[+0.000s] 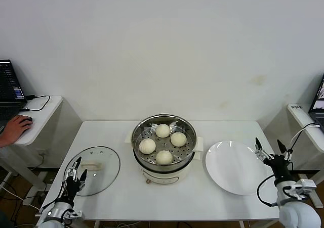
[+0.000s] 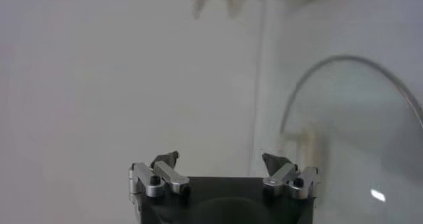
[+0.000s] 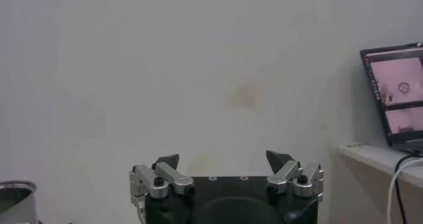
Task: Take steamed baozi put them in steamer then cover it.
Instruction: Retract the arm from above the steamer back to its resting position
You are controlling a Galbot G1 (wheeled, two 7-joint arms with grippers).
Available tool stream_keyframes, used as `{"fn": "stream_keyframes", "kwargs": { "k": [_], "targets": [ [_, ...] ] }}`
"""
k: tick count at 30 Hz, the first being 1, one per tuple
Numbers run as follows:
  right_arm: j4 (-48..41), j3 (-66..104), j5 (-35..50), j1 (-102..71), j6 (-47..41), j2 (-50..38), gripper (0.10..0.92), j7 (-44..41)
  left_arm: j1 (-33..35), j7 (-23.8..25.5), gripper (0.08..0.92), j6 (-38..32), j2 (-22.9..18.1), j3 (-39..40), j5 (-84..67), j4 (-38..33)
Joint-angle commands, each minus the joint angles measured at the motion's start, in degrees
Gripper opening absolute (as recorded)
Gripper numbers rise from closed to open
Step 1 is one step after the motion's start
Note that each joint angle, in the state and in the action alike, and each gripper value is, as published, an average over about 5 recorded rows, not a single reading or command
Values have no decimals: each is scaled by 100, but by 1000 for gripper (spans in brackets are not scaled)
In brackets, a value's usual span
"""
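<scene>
Lab – bare wall, white table (image 1: 121, 187), laptops (image 1: 9, 89)

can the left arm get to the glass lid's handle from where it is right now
Probably yes. The left gripper is open at the near-left edge of the glass lid, and nothing lies between it and the white handle.

4 cream-white baozi (image 1: 163, 144) sit in a shiny silver steamer (image 1: 163, 148) with a dotted perforated tray and cream base. Plain white plate (image 1: 234, 168), white table (image 1: 167, 197), clear glass lid (image 1: 94, 170) with a whitish handle.
</scene>
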Motion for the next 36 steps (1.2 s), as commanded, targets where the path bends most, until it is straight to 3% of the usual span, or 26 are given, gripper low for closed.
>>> {"fn": "stream_keyframes", "kwargs": {
  "k": [1, 36],
  "targets": [
    [103, 95, -50, -146, 30, 115, 823, -3, -453, 130, 823, 40, 193, 21, 498, 626],
    [125, 133, -106, -355, 107, 221, 822, -25, -856, 542, 823, 355, -47, 298, 391, 566]
  ]
}}
